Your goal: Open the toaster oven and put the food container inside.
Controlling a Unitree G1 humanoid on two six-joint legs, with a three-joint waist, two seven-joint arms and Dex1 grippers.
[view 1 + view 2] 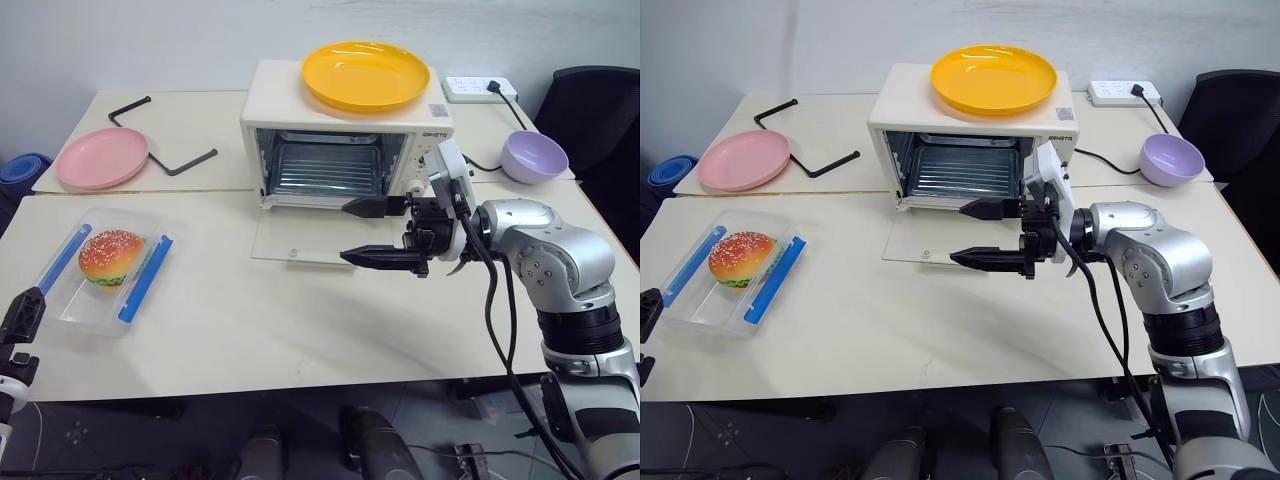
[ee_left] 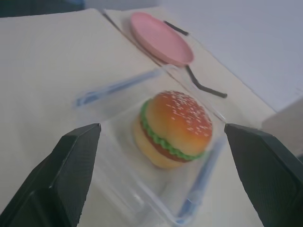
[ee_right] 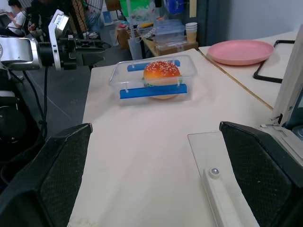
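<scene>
Food container (image 1: pixel 106 270): on the table's left, well apart from the toaster oven (image 1: pixel 345 140), whose glass door lies open.
Handling: looks light, stiff, slick; best pinched by the rim at an unclipped short end.
Left gripper (image 2: pixel 161 184): fingers spread, empty, facing the container.
Right gripper (image 1: pixel 372 232): spread, empty, above the door.
Right wrist view: shows cluttered shelves behind.
</scene>
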